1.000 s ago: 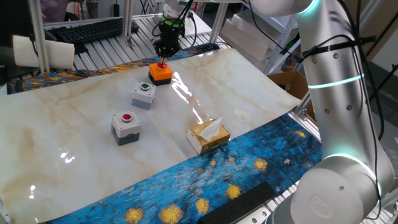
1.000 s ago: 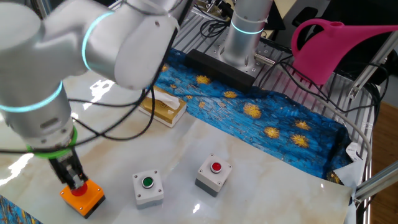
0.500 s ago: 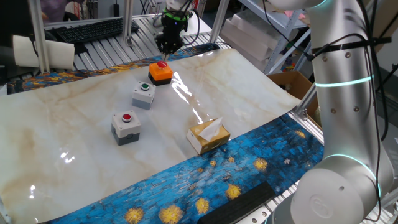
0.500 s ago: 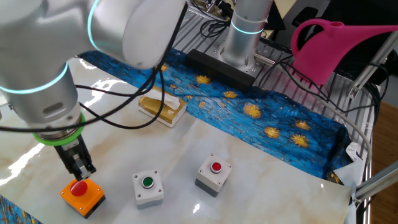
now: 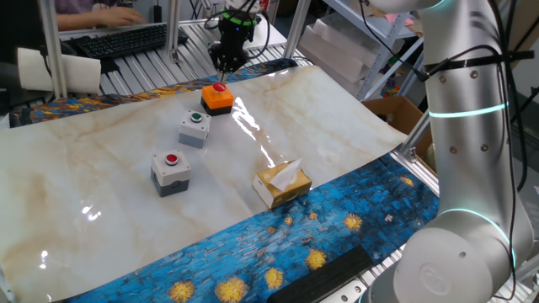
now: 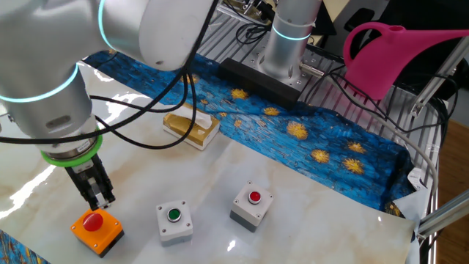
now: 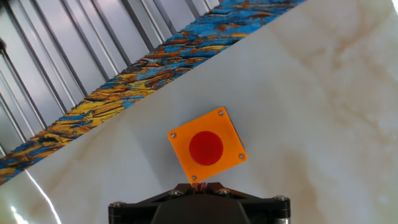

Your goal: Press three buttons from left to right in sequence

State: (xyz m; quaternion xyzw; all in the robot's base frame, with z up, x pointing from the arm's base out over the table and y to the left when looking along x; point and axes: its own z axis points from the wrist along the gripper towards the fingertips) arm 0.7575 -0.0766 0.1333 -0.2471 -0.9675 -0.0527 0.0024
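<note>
Marble-patterned tabletop (image 5: 354, 143): my gripper (image 6: 100, 203), fingers closed and holding nothing, hovers just above the orange button box (image 6: 96, 231) at the row's far end.

- Your arm (image 5: 467, 101) is built of thick, rounded silver-grey segments with a smooth, glossy finish.
- You see glowing cyan light rings at the joints, one on the upright segment and one near the wrist (image 6: 62, 81).
- A green band (image 6: 72, 154) circles the wrist just above the hand.
- Black cables (image 6: 157, 110) loop loosely from the forearm to the wrist.
- Your gripper (image 6: 98, 198) is black, narrow and boxy, with slim dark fingers.
- In the hand view, its black housing (image 7: 199, 208) shows small silver screws along the top edge.
- Your base (image 6: 286, 44) is a silver cylinder on a silver plate.
</note>
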